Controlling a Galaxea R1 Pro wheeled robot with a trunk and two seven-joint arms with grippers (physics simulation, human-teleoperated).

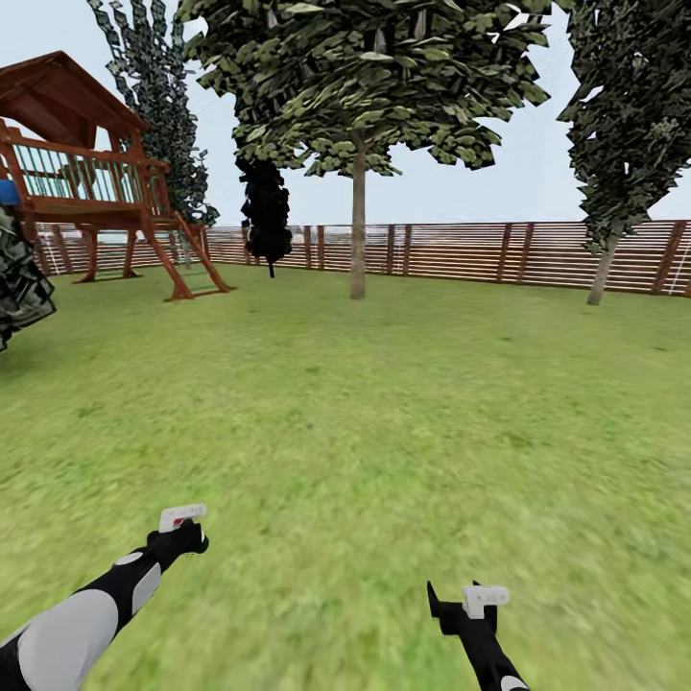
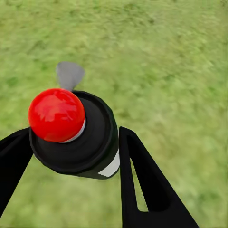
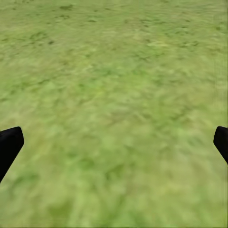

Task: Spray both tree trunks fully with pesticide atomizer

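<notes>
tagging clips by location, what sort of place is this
Most likely a fenced back garden in a simulator: a wide green lawn, a brown slatted wooden fence along the far side, a wooden play tower with a ladder, and tall trees.

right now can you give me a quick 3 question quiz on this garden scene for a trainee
1. Multiple choice: what does the left end effector hold? A) a garden hose B) the pesticide atomizer C) a leaf rake
2. True or false: the right end effector is open, with only lawn between its fingers.
3. Fill in: in the head view, the near tree trunk stands in front of a brown slatted ____.

Key: 1 B, the dark bottle with a red cap sits between the two black fingers. 2 true. 3 fence.
</notes>
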